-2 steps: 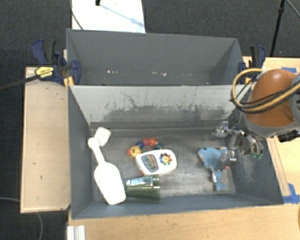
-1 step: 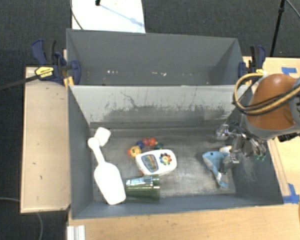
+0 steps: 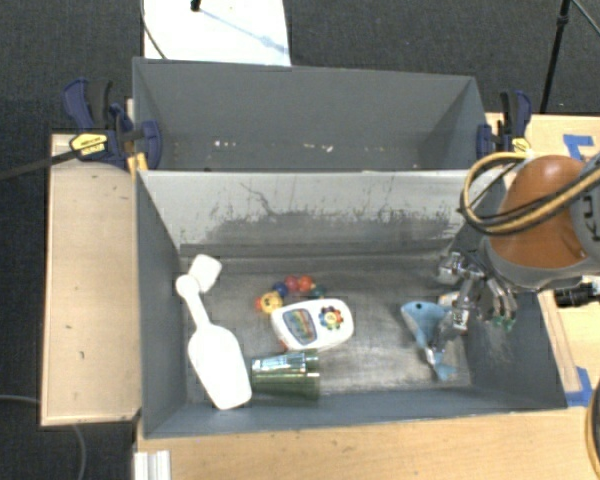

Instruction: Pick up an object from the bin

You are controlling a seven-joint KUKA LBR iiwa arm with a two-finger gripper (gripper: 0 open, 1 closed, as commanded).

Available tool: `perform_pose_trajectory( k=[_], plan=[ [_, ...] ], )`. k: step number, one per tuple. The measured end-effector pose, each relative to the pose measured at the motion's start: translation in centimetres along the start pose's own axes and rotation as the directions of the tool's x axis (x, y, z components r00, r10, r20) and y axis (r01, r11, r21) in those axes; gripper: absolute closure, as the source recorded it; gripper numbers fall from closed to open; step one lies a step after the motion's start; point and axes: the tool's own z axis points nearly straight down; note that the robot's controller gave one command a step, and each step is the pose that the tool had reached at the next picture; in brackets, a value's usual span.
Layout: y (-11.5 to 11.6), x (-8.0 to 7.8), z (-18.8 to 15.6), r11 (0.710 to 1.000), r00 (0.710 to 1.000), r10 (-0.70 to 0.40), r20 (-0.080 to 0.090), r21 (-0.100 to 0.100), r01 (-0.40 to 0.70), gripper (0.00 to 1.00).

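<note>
— Starting with the pincer (image 3: 462,313): low in the right end of the grey bin (image 3: 310,218), close to the floor. Released or clenched?

— Cannot tell from this angle. Right against its left side, though, a small pale-blue toy (image 3: 423,320), finned like a fish or dolphin, lying flat on the bin floor with one thin end toward the near wall.

— Touching?

— Close enough to look so; hard to say for certain.

— Handling?

— Probably light, hollow moulded plastic: stiff, smooth, likely a little slippery. Not fragile by the look of it. Best taken across the narrow middle of the body, not by the thin tips.

— And farther out?

— Well apart, mid-bin: a white oval toy with coloured buttons (image 3: 312,325), a few small bright beads (image 3: 285,290) just behind it, a dark green can (image 3: 285,376) on its side just in front. Beyond those, at the left end, a white scoop (image 3: 212,353), handle toward the far wall. Probably little risk of snagging any of them.
</note>
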Motion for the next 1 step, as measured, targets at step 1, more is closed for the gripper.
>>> perform_pose_trajectory(
  k=[1],
  plan=[
    [-0.03, -0.77, -0.18, 0.984, 0.984, -0.180, -0.003, -0.004, 0.180, 0.00]
  ],
)
